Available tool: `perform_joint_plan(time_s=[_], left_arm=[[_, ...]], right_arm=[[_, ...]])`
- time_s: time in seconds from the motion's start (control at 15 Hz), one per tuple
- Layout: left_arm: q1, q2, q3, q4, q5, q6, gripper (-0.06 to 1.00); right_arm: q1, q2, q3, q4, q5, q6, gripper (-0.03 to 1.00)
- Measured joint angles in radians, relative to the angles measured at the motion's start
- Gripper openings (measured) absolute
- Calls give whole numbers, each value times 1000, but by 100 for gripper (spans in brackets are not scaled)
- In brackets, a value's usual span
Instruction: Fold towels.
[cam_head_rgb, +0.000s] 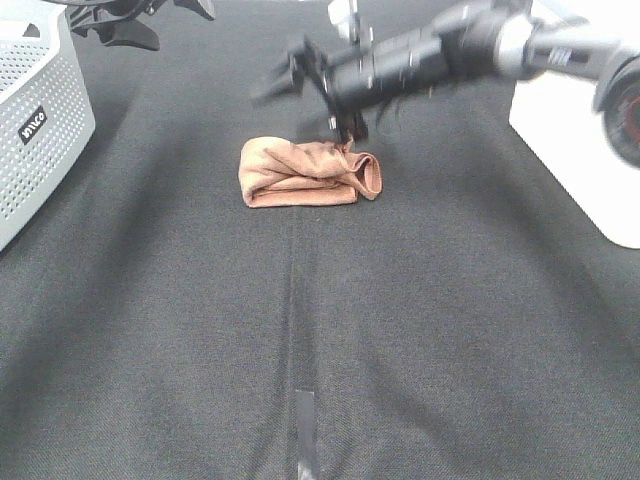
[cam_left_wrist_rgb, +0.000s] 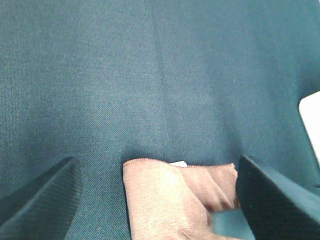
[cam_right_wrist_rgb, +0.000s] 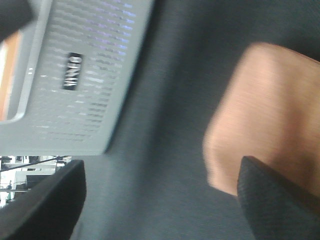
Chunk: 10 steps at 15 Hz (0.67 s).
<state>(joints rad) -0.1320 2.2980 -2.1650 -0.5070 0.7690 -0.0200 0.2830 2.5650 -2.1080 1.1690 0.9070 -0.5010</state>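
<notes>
Towel (cam_head_rgb: 300, 172) lies folded, well apart from basket (cam_head_rgb: 40, 130).

The right gripper (cam_head_rgb: 300, 75) is smeared by motion blur — its fingertips can still be made out. The grey perforated basket (cam_head_rgb: 40, 130) runs off the picture's edge; the towel (cam_right_wrist_rgb: 267, 115) is blurred and cut off in the right wrist view.

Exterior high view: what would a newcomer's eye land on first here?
The brown towel, folded into a small bundle, lies alone in the middle of the black tablecloth. The right gripper hangs open just behind the bundle's right end, its arm blurred. A pale perforated basket stands at the left edge, with the left gripper open at the far left.
</notes>
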Motion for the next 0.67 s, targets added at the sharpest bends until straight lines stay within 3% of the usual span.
perform_joint_plan(time_s=[0.4,0.67], left_arm=[[0,0,0,7,5,0,80],[0,0,0,8,54,20,80]], right_arm=[[-95,18,0,-253,12,159,77],[-108,-41,0,-433,100,178,77]])
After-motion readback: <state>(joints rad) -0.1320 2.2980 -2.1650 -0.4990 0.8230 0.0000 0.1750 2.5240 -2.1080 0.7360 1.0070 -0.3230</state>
